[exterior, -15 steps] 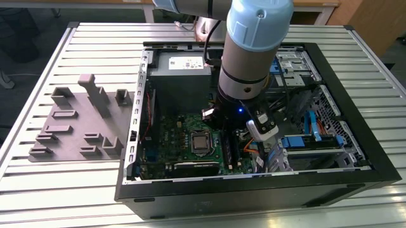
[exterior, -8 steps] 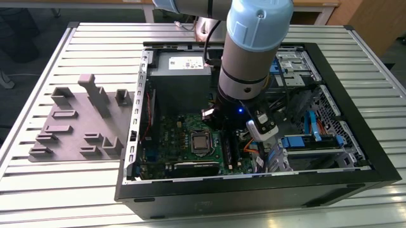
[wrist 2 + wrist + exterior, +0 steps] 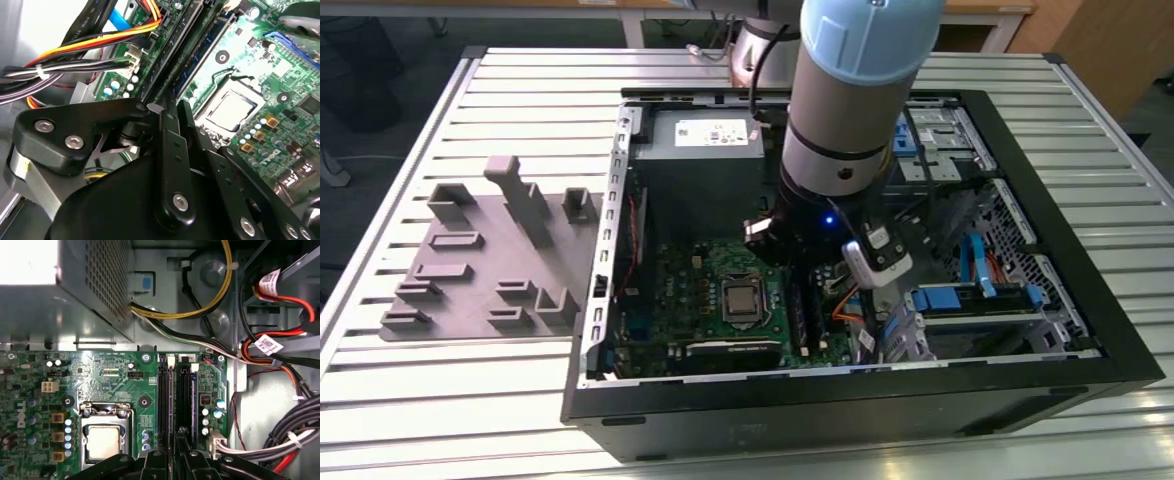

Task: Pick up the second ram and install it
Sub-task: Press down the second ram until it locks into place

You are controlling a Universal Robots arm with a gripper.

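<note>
My gripper (image 3: 172,107) (image 3: 175,442) is down inside the open computer case, over the two long black sockets of the green board (image 3: 115,380) (image 3: 687,290). Its fingers stand close together on a thin dark stick, the second ram (image 3: 166,52) (image 3: 184,400). The stick lies along the socket nearer the processor. Whether it is fully seated I cannot tell. The neighbouring socket (image 3: 163,400) (image 3: 205,45) runs parallel beside it. In the exterior view the arm (image 3: 841,130) hides the fingertips.
The processor socket (image 3: 102,440) (image 3: 230,107) lies beside the sockets. Bundled cables (image 3: 280,355) (image 3: 75,50) crowd the other side. A metal power supply (image 3: 75,290) (image 3: 707,140) fills the case's far end. A grey fixture (image 3: 480,250) sits on the slatted table at the exterior view's left.
</note>
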